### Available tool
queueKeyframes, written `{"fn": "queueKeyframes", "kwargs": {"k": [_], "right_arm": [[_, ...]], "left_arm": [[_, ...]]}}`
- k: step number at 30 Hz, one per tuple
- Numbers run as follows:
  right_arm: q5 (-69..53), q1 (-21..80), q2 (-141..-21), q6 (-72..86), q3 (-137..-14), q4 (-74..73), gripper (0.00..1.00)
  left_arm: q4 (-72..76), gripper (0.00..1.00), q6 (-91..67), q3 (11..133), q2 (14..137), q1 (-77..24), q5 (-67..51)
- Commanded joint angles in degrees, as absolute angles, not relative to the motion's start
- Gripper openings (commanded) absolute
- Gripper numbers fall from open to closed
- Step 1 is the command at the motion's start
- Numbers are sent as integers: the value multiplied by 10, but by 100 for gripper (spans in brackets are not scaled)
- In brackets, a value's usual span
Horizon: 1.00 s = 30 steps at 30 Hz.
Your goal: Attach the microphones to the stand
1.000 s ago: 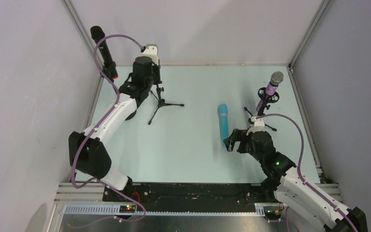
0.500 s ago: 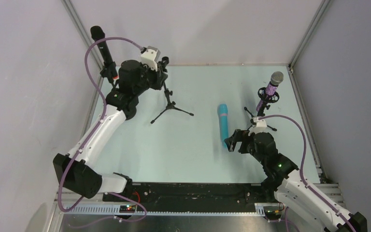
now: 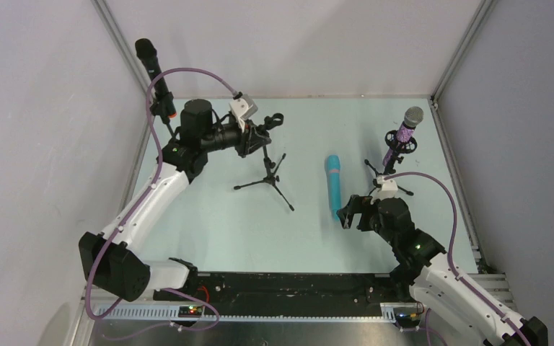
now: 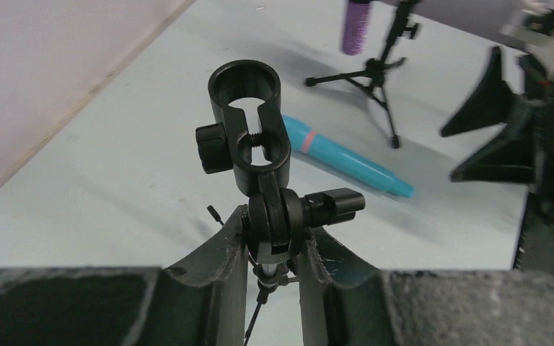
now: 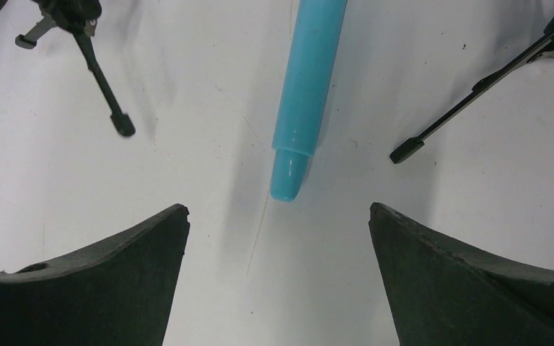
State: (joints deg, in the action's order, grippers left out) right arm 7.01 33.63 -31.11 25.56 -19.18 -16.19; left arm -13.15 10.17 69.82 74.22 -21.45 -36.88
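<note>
Far left, the long black microphone with the orange-red end ring (image 3: pixel 155 76) stands upright by the side wall (image 3: pixel 50 144), apparently already mounted. The left gripper (image 4: pixel 274 245), clenched on the stem of a small black tripod stand (image 3: pixel 268 169) whose ring clip is empty, has swung it from the worktop's (image 3: pixel 209 216) left edge towards the centre, nearer the turquoise-blue microphone (image 3: pixel 332 186) lying flat there. The right gripper (image 5: pixel 278 223), spread wide and grasping nothing, has stayed at that microphone's near tip. At right, the purple glitter microphone (image 3: pixel 406 130) sits in a second tripod stand (image 4: pixel 376 71). One pairing appears left.
</note>
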Motion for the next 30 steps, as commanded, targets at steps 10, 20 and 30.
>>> {"fn": "queueKeyframes", "kwargs": {"k": [10,20,30], "right_arm": [[62,333,-321,242,-204,-159,100],[62,333,-324,248,-201,-159,100],[62,333,-329,251,-200,-158,100]], "left_arm": [[-87,0,193,674,703,-257,-609],[-96,0,201,666,712,-289,-621],[-112,0,256,631,706,-333,-583]]}}
